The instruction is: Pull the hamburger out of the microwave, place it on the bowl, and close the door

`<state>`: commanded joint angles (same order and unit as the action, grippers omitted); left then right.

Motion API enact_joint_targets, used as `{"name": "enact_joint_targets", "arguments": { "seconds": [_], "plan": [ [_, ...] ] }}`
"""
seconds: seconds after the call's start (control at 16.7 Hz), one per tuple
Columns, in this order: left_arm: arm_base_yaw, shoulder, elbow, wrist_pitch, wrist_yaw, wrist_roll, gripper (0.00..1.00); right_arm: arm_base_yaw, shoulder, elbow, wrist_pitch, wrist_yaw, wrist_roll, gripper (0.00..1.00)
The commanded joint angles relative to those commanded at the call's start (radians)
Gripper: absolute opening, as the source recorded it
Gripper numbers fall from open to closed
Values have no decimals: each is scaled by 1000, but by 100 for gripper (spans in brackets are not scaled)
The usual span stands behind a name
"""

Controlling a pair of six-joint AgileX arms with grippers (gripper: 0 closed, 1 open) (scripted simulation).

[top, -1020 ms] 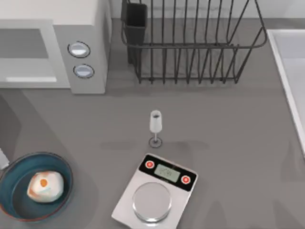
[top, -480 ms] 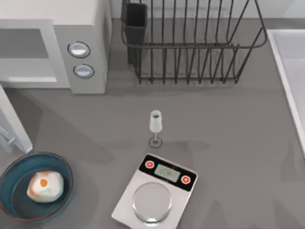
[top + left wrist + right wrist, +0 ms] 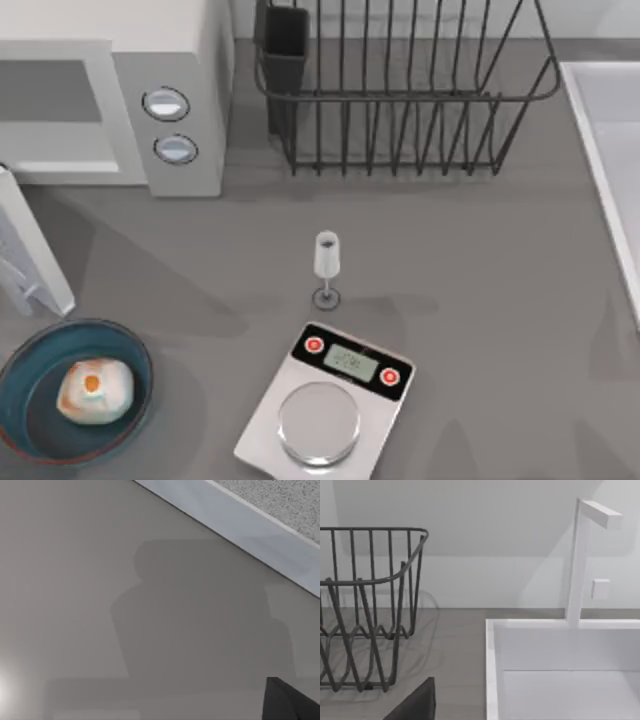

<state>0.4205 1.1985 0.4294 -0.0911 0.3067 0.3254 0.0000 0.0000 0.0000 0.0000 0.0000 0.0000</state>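
Observation:
The hamburger [image 3: 95, 390] lies inside the dark blue-teal bowl [image 3: 28, 405] at the front left of the table. The white microwave [image 3: 170, 90] stands at the back left with its cavity open. Its door [image 3: 35, 255] stands out from the left edge, swung partway between the bowl and the microwave's front. In the left wrist view a flat grey panel with a white border [image 3: 150, 605] is very close, and a dark corner of my left gripper [image 3: 292, 702] shows. A dark corner of my right gripper [image 3: 415, 705] shows in the right wrist view, near the rack and sink.
A small wine glass [image 3: 326, 262] stands mid-table, with a kitchen scale [image 3: 345, 365] just in front of it. A black wire dish rack [image 3: 400, 90] fills the back centre. A white sink [image 3: 610, 150] with a tap [image 3: 580, 555] runs along the right edge.
The door has swung into view from the left edge, turning rightward toward the microwave's front. The hamburger and bowl have not moved.

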Motion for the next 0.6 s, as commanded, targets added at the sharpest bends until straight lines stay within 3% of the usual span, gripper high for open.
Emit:
{"name": "enact_joint_targets", "arguments": {
  "seconds": [0.3, 0.6],
  "plan": [
    [-273, -103, -63, 11, -170, -194, 0, 0, 0, 0, 0, 0, 0, 100],
    [-348, -141, -87, 15, -233, -264, 0, 0, 0, 0, 0, 0, 0, 100]
  ]
}}
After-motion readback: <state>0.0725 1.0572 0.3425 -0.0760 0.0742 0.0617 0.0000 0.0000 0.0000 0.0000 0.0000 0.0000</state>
